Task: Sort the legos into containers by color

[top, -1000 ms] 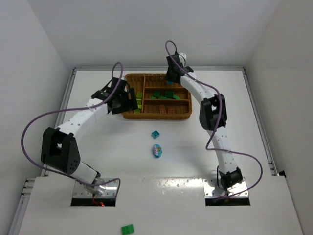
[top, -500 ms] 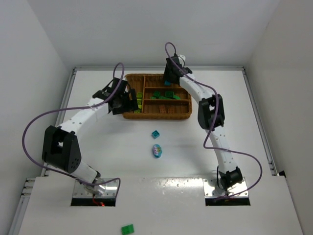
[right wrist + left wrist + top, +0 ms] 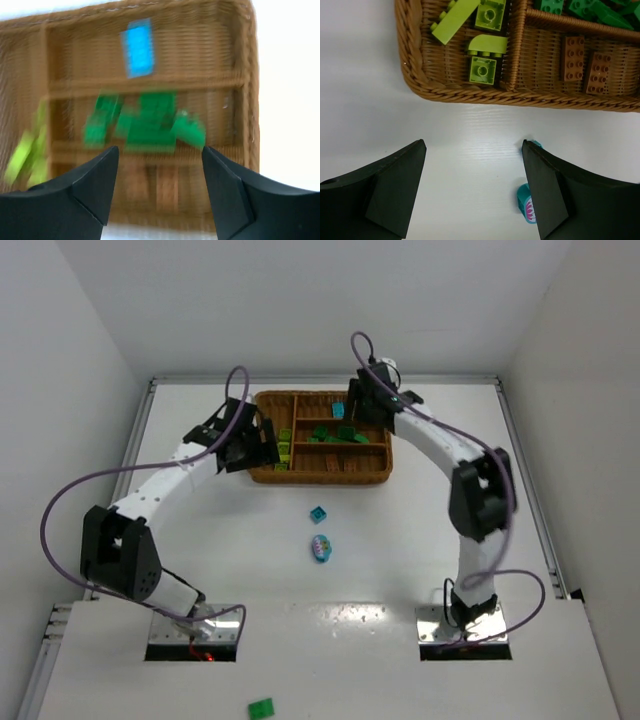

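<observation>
Sorting legos (image 3: pixel 482 70) into a wicker tray (image 3: pixel 330 481), with the right gripper (image 3: pixel 160 148) spread empty over its far section and the blue brick (image 3: pixel 138 47) there, and the left gripper (image 3: pixel 473 142) spread empty just off its near left corner. Left to collect: a teal brick (image 3: pixel 318 513) on the table off the tray's near side. Best pinched squarely across flat sides, clear of the egg-shaped toy (image 3: pixel 321 547) farther from the tray.
</observation>
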`<state>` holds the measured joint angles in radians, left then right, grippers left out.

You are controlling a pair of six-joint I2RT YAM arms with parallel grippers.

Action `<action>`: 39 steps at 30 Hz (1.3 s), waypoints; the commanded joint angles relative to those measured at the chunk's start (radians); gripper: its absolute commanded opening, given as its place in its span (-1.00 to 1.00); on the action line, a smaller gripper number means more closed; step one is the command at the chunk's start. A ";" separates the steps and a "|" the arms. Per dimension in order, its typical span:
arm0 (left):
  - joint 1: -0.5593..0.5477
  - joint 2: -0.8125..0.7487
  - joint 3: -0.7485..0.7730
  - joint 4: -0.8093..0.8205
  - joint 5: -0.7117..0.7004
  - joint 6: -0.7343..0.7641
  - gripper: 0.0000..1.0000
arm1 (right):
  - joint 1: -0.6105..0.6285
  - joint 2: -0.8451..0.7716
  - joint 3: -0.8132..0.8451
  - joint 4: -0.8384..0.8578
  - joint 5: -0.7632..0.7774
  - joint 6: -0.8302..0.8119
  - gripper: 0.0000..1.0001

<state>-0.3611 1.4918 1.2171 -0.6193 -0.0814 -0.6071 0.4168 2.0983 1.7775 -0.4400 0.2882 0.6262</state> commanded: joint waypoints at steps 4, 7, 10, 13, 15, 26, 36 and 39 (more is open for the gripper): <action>0.036 -0.111 -0.042 -0.022 -0.051 -0.054 0.68 | 0.200 -0.431 -0.570 0.144 -0.179 -0.141 0.41; 0.045 -0.134 -0.067 -0.022 -0.040 -0.065 0.68 | 0.315 -0.469 -0.699 0.124 -0.207 -0.152 0.56; 0.045 -0.154 -0.076 -0.022 -0.031 -0.074 0.68 | 0.370 -0.466 -0.762 0.133 -0.218 -0.120 0.69; 0.045 -0.179 -0.087 -0.022 -0.041 -0.083 0.68 | 0.393 -0.439 -0.774 0.144 -0.216 -0.118 0.72; 0.045 -0.203 -0.097 -0.022 -0.050 -0.092 0.68 | 0.407 -0.397 -0.761 0.167 -0.216 -0.132 0.72; 0.045 -0.222 -0.106 -0.031 -0.061 -0.102 0.68 | 0.436 -0.169 -0.593 0.215 -0.182 -0.177 0.56; 0.045 -0.222 -0.077 -0.051 -0.080 -0.083 0.68 | 0.436 -0.164 -0.549 0.176 -0.109 -0.168 -0.32; 0.045 -0.222 -0.077 -0.051 -0.080 -0.074 0.68 | 0.436 -0.224 -0.572 0.150 -0.072 -0.148 -0.37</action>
<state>-0.3225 1.3010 1.1206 -0.6655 -0.1474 -0.6907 0.8497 1.9629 1.2049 -0.2722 0.1616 0.4641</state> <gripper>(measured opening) 0.839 0.372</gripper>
